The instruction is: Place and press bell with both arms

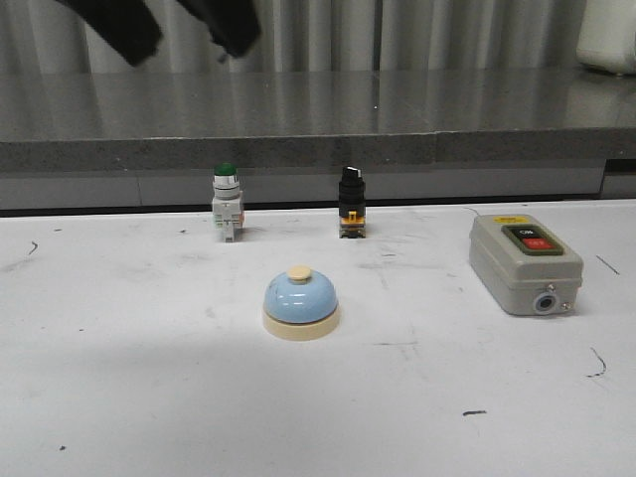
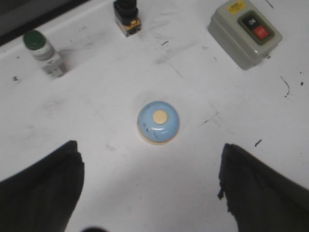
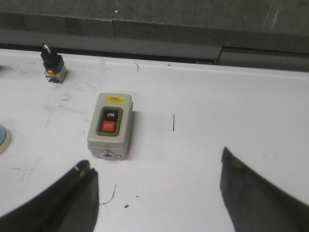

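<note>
The light-blue bell (image 1: pixel 301 303) with a cream base and knob stands upright on the white table (image 1: pixel 119 397), near its middle. My left gripper (image 1: pixel 169 35) hangs high above the table's left half, open and empty. In the left wrist view the bell (image 2: pixel 158 122) lies ahead of that gripper (image 2: pixel 149 166), well clear of both black fingers (image 2: pixel 43 188). My right gripper (image 3: pixel 157 176) is open and empty above the table, with the grey switch box just ahead of it. Only the bell's edge (image 3: pixel 2 138) shows in the right wrist view.
The grey switch box (image 1: pixel 525 263) with ON and OFF buttons sits at the right (image 2: pixel 245 32) (image 3: pixel 110 126). A green-capped push button (image 1: pixel 226 202) (image 2: pixel 42 51) and a black selector switch (image 1: pixel 350 202) (image 2: pixel 127 17) (image 3: pixel 53 60) stand behind the bell. A grey ledge (image 1: pixel 318 149) runs along the back.
</note>
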